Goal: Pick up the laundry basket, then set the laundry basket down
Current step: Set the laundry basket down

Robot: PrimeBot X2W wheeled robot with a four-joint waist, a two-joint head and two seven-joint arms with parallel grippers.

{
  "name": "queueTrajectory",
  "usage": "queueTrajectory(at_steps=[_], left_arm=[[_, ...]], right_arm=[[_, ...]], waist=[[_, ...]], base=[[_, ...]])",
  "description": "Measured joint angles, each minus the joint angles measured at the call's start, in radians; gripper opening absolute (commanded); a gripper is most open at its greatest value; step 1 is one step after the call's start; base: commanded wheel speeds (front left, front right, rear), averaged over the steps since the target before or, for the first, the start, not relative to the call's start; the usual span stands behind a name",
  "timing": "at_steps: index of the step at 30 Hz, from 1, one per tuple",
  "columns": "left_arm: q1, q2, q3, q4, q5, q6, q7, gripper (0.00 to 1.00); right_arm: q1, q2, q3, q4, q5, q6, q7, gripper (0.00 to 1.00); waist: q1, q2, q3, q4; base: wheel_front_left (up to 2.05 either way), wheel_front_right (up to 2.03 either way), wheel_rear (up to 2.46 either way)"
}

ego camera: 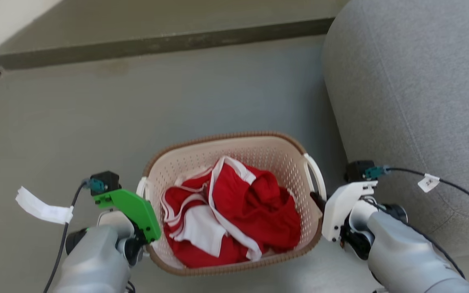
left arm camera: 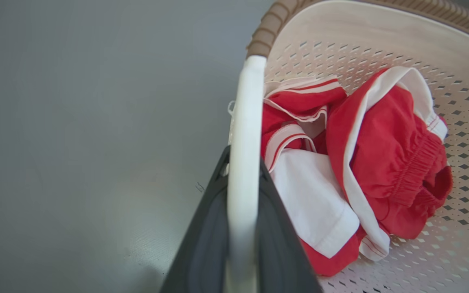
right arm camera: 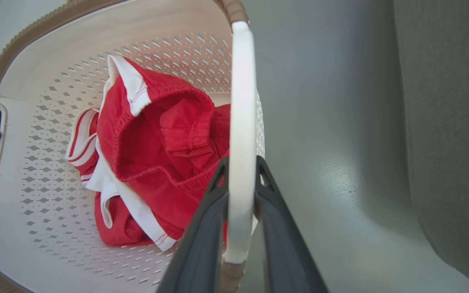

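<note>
The laundry basket is cream and perforated with a brown woven-look rim, and sits low in the middle of the head view, holding red and white clothes. My left gripper, under its green mount, is shut on the basket's white left handle, which runs between the two dark fingers. My right gripper is shut on the white right handle, its fingers on either side. I cannot tell whether the basket touches the floor.
A grey upholstered sofa stands close on the right, a short gap from the basket and right arm. A raised dark step crosses the back. Grey floor stretches ahead and to the left.
</note>
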Motion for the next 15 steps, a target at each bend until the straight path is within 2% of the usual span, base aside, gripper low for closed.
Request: queueTrajectory(at_steps=[15], left_arm=[[-0.154, 0.003, -0.007, -0.039, 0.035, 0.034, -0.107, 0.00]], right_arm=[[-0.158, -0.027, -0.007, -0.017, -0.026, 0.000, -0.106, 0.00]], waist=[[0.0001, 0.0000, 0.213, 0.009]], base=[[0.00, 0.00, 0.00]])
